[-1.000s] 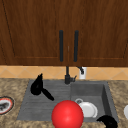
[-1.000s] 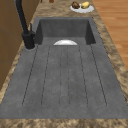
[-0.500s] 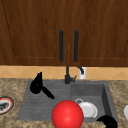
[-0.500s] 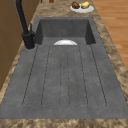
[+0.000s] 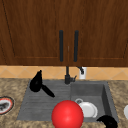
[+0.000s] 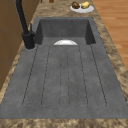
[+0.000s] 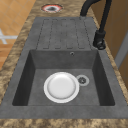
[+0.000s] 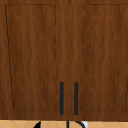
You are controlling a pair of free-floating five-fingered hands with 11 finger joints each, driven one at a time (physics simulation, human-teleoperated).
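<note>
My left hand [image 5: 36, 83] hangs over the left, ribbed part of the sink [image 5: 37, 105], left of the black faucet [image 5: 67, 75]. Its fingers are straight, one reaching down to the right, and it holds nothing. Its tip also pokes up in the upper view [image 8: 38, 124]. My right hand [image 5: 108, 121] is low at the sink's front right corner, partly cut off by the picture's edge. A red ball [image 5: 67, 115] shows at the sink's front edge between the hands, touching neither. A white plate [image 5: 88, 109] lies in the basin beside the drain [image 7: 82, 80].
A wall cabinet with two black handles [image 8: 61, 98] hangs above the sink. A red-rimmed plate [image 5: 4, 105] sits on the left counter. A plate with food [image 6: 81, 6] stands on the right counter. A white outlet [image 5: 82, 73] is on the backsplash.
</note>
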